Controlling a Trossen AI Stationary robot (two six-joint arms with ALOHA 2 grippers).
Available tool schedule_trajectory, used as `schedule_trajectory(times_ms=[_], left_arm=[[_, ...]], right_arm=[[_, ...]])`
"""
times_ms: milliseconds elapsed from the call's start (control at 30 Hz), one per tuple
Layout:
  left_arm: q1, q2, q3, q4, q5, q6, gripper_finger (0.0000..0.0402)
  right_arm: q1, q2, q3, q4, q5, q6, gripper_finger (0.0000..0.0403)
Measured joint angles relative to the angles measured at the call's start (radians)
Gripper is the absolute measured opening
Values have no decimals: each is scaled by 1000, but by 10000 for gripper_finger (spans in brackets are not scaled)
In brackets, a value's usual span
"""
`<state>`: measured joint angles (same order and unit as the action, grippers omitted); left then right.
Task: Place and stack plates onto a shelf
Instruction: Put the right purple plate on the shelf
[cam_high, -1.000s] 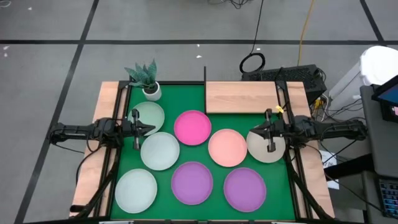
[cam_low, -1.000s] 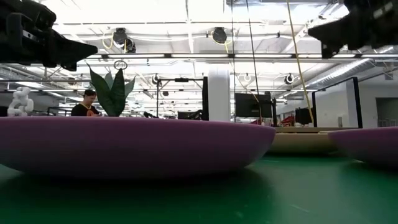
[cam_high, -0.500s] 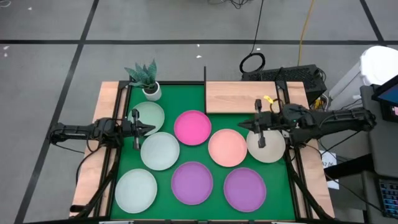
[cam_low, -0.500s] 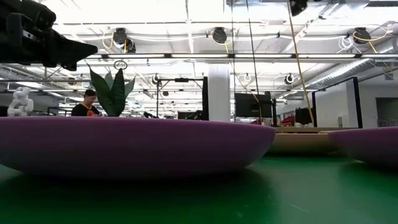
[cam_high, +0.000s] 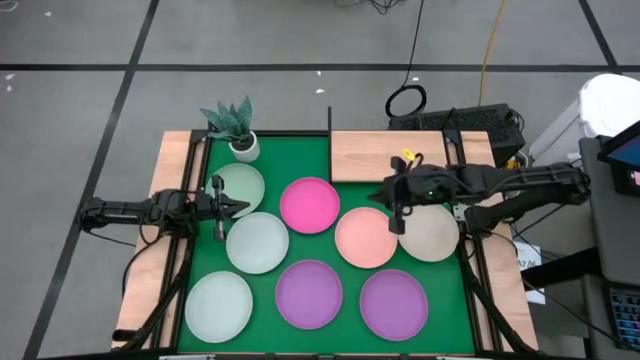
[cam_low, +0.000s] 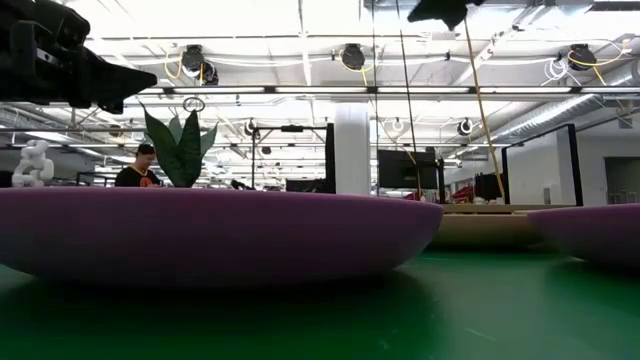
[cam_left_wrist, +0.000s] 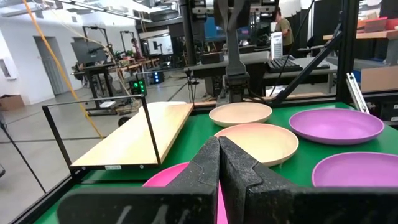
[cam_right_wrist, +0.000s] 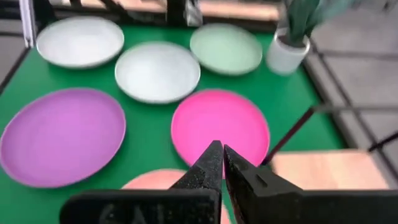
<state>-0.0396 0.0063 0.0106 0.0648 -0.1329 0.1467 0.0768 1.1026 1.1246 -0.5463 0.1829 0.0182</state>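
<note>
Eight plates lie flat on the green mat: mint (cam_high: 240, 186), two whitish (cam_high: 257, 242) (cam_high: 218, 306), hot pink (cam_high: 309, 204), salmon (cam_high: 366, 237), beige (cam_high: 432, 232) and two purple (cam_high: 309, 294) (cam_high: 393, 304). The wooden shelf (cam_high: 390, 155) sits bare at the far right. My right gripper (cam_high: 398, 207) is shut and hovers above the gap between the salmon and beige plates; its wrist view looks down on the pink plate (cam_right_wrist: 221, 127). My left gripper (cam_high: 218, 208) is shut and hangs in the air between the mint plate and the upper whitish plate.
A potted plant (cam_high: 243, 146) stands at the mat's far left corner, behind the mint plate. A thin black frame (cam_left_wrist: 93, 134) edges the shelf. Wooden table strips (cam_high: 170, 170) flank the mat. A person (cam_low: 135, 168) sits in the room beyond.
My right gripper has risen and swung toward the table's left, from over the beige plate to above the gap between the salmon and beige plates. It has stayed shut. No plate has moved.
</note>
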Motion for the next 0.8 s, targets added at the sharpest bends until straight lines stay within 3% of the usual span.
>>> schedule_trajectory(times_ms=[433,600,800], left_arm=[[0,10,35,3,-61,-138,3],[-2,94,160,-72,-57,-187,3],[-5,305,376,-194,-50,-221,3]], right_arm=[[199,63,2,-181,32,274,0],[269,129,2,-246,53,383,0],[341,208,2,-267,50,489,0]])
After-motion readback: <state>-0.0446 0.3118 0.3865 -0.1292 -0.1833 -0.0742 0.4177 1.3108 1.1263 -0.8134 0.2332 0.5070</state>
